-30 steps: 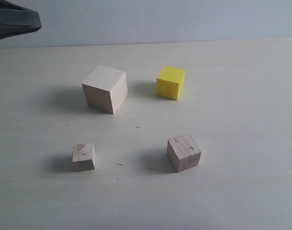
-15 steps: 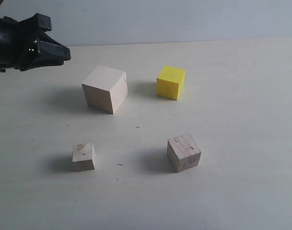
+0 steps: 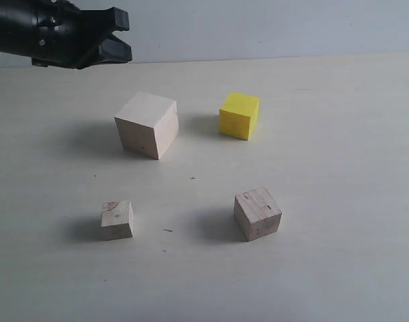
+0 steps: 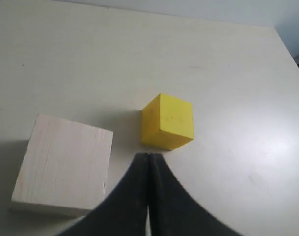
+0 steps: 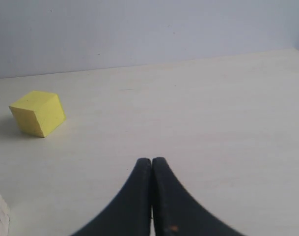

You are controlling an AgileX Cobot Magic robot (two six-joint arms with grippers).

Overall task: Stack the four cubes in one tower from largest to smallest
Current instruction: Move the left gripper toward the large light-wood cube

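Four cubes stand apart on the table (image 3: 338,168), none stacked: the pale wood cube (image 3: 147,124) at the far left of the exterior view, the yellow cube (image 3: 240,115) near it at the far right, the greyish wood cube (image 3: 258,213) at the near right, and the smallest wood cube (image 3: 117,220) at the near left. The left gripper (image 3: 121,35), clenched on nothing, hovers above the table on the near side of the pale wood cube. The right gripper (image 5: 151,161), likewise clenched and empty, is outside the exterior view.
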